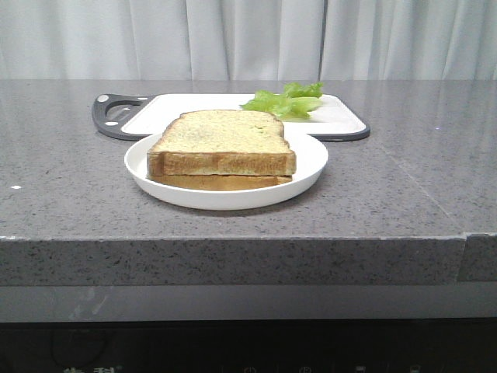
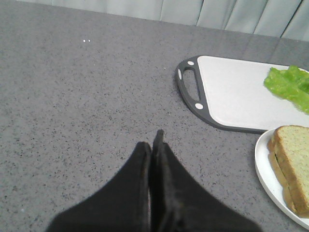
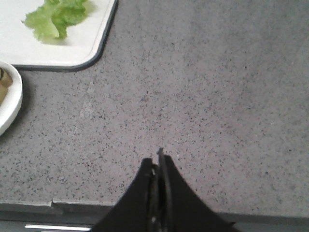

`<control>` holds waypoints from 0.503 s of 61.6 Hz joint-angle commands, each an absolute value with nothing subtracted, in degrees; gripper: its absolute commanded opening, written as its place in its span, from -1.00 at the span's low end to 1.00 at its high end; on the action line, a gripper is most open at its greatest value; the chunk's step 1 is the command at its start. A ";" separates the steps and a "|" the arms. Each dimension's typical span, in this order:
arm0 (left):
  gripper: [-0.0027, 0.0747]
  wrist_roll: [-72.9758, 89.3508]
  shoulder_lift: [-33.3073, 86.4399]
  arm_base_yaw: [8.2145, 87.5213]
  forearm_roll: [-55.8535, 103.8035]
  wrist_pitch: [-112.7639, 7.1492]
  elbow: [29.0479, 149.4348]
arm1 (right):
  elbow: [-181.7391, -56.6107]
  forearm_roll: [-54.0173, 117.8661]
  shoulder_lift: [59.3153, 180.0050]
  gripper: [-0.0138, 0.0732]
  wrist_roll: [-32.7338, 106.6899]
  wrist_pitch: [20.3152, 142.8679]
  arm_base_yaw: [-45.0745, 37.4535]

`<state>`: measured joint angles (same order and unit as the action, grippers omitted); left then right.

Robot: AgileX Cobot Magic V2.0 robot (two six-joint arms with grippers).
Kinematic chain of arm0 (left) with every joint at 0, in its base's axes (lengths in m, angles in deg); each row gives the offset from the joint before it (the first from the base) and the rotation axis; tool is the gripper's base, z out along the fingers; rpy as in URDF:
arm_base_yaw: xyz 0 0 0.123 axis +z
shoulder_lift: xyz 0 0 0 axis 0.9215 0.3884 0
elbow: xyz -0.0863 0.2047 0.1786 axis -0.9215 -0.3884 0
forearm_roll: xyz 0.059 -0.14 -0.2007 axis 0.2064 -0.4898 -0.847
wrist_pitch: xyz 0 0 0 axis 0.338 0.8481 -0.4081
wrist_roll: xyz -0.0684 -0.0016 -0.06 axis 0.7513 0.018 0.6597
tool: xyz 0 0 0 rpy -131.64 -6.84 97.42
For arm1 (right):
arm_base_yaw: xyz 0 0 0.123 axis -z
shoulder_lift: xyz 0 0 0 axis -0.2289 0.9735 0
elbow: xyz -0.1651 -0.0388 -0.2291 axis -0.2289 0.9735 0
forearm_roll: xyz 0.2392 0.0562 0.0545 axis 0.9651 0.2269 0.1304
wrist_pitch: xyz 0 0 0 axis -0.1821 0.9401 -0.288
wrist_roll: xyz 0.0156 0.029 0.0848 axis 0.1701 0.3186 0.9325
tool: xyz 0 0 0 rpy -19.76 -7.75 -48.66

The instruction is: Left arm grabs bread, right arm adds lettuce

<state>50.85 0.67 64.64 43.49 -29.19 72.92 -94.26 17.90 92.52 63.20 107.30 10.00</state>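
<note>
Both grippers are sitting pressed shut and holding nothing — the left gripper (image 2: 153, 145) is hanging over bare counter (image 2: 87, 111), well apart from the plate, and the right gripper (image 3: 159, 162) is hovering near the counter's front edge, clear of the board. Neither arm is showing in the front view. Bread (image 1: 223, 140) is lying on top of a thinner, paler slice (image 1: 221, 182) on the white plate (image 1: 311, 159), near the counter's middle. Lettuce (image 1: 284, 101) is resting on the white cutting board (image 1: 342, 115) just behind the plate, toward the board's right end — apart from the bread. The board's dark handle (image 1: 112, 116) is pointing left.
</note>
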 commanded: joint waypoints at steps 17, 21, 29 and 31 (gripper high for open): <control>-0.36 50.63 5.62 64.77 42.38 -28.74 74.76 | -96.03 17.49 96.56 -0.44 63.17 104.23 10.04; 0.02 50.40 6.63 64.33 42.00 -28.87 74.76 | -95.96 17.49 96.56 -0.11 63.17 104.23 10.04; 0.31 47.66 9.72 62.15 37.00 -28.85 75.01 | -95.96 17.53 96.56 0.28 63.17 104.23 10.04; 0.29 45.91 10.92 61.31 35.22 -28.85 75.09 | -95.96 17.59 96.56 0.29 63.17 104.23 10.04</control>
